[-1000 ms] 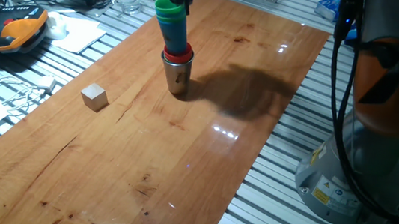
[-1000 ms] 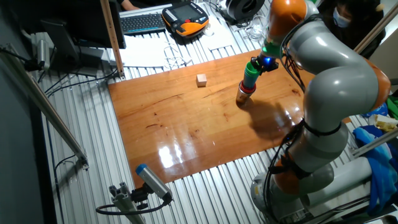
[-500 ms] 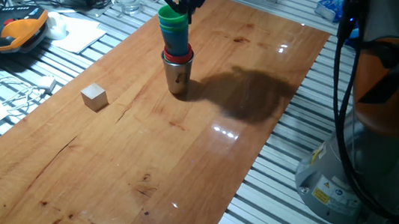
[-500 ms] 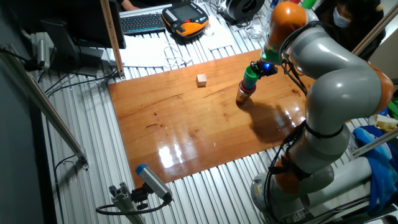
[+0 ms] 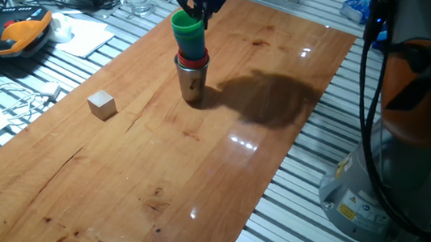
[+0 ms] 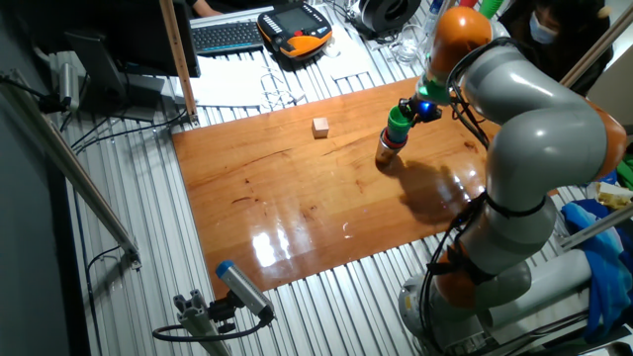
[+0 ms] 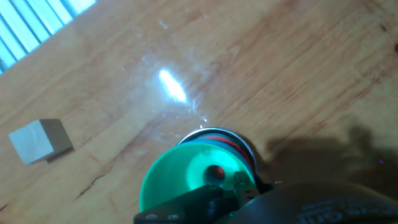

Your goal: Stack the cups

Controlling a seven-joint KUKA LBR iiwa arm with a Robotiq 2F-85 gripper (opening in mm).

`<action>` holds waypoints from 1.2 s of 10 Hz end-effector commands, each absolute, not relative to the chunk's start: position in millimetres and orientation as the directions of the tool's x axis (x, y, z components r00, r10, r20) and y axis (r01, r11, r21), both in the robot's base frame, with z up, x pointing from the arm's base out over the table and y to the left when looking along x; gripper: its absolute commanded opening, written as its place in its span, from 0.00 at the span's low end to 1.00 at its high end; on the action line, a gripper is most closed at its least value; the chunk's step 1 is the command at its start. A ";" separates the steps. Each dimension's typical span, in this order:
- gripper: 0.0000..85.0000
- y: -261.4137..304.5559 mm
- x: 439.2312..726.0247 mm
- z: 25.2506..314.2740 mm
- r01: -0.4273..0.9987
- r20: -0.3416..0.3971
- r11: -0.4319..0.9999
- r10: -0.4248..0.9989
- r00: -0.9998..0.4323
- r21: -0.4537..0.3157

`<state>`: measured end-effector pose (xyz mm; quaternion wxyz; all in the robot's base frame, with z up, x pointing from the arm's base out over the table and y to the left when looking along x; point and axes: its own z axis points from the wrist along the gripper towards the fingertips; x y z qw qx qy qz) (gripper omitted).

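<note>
Cups: a nested column of tumblers [image 5: 190, 41] is seen standing in the steel cup [image 5: 191, 80] on the worktop [image 5: 195, 159], toward the far end; the green cup [image 5: 186, 26] is on top, with blue and red rims showing below it.
Stack axis: the long axis is roughly vertical; in one fixed view the green cup is seen tilted slightly away from the column line.
Pincer position: the pincer [image 5: 200, 4] is located directly above the stack, at the far rim of the green cup; the cup thus lies just below and slightly toward the camera side of it.
Pincer state: from the hand view, one finger appears to be reaching inside the green cup's mouth [image 7: 186, 177]; the wall seems to be pinched, but the second finger is hidden, so it cannot be told for certain whether the cup is clamped or let go.
Seating: the green cup is judged to be mostly nested, not confirmed fully home.
Coming move: straight travel along the stack axis is judged to be required; sideways drift could tip the column.
Bystander: the wooden cube [image 5: 102, 105] is noted well apart on the worktop.
</note>
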<state>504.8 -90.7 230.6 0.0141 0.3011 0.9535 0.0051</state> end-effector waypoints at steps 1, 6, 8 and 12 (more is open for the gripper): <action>0.40 -90.3 504.9 230.8 0.574 -0.028 0.819 0.574 -0.818 0.014; 0.40 -87.4 512.0 248.9 0.571 -0.012 0.820 0.572 -0.820 0.016; 0.40 -88.2 522.5 275.2 0.574 0.020 0.819 0.574 -0.819 -0.008; 0.00 -98.1 533.8 287.9 0.487 0.026 0.872 0.486 -0.873 0.044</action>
